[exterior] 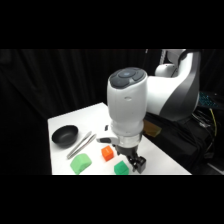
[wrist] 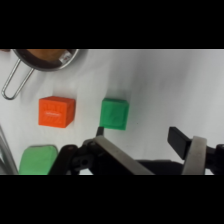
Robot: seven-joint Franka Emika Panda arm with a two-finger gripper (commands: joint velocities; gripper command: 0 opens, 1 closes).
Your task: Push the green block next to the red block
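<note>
The small teal-green block (exterior: 121,168) (wrist: 115,113) sits near the table's front edge. The orange-red block (exterior: 107,153) (wrist: 56,111) lies a short gap away from it, and the two do not touch. My gripper (exterior: 136,162) (wrist: 139,135) hangs low over the table right beside the green block, on the side away from the red one. It is open and holds nothing. In the wrist view one fingertip (wrist: 100,131) is at the green block's near corner, and the other finger (wrist: 177,138) stands well apart.
A larger rounded grass-green block (exterior: 80,163) (wrist: 37,159) lies near the red block. Metal tongs (exterior: 81,145) (wrist: 12,85) and a black bowl (exterior: 65,135) (wrist: 45,56) sit further left. A brownish piece (exterior: 152,131) lies behind the arm. The table's front edge (exterior: 150,173) is close.
</note>
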